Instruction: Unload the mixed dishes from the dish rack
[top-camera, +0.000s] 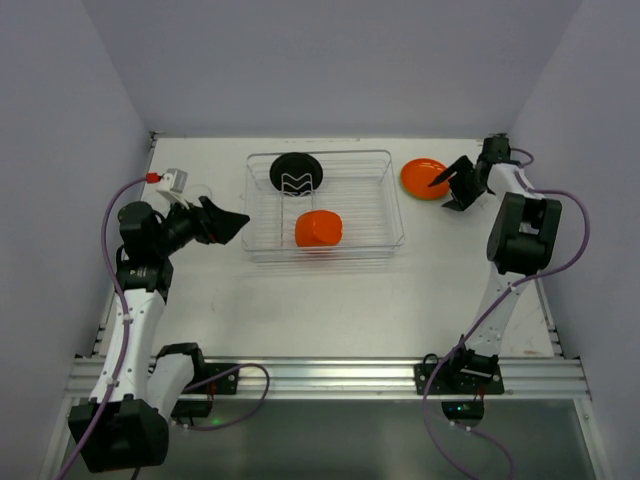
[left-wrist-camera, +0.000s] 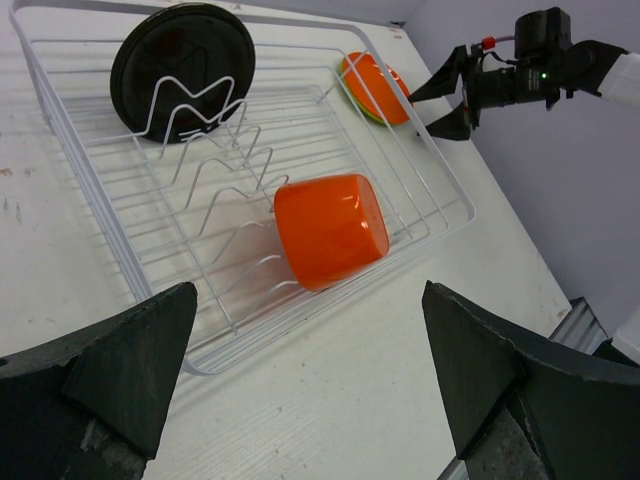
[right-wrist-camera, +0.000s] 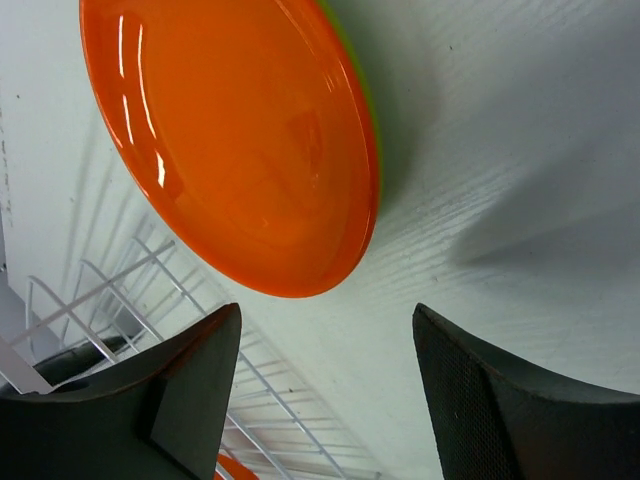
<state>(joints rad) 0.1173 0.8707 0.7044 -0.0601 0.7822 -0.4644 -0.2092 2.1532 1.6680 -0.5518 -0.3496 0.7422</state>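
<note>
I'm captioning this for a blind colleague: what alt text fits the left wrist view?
A white wire dish rack on a white table holds a black plate standing in its slots and an orange cup lying on its side. Beyond it, an orange plate lies beside the right gripper, jaws open.

The left arm rises from its base at the near left, its long link leaning away, then bends at the elbow so that the wrist turns toward the middle. The left gripper points rightward and a little down, jaws spread wide with nothing between them. In its own wrist view, the two dark fingers fill the lower corners. The right arm stretches from its base at the near right to the far side, where it folds over with the wrist turned leftward. The right gripper points mostly down and tilts left, jaws parted, holding nothing
</note>
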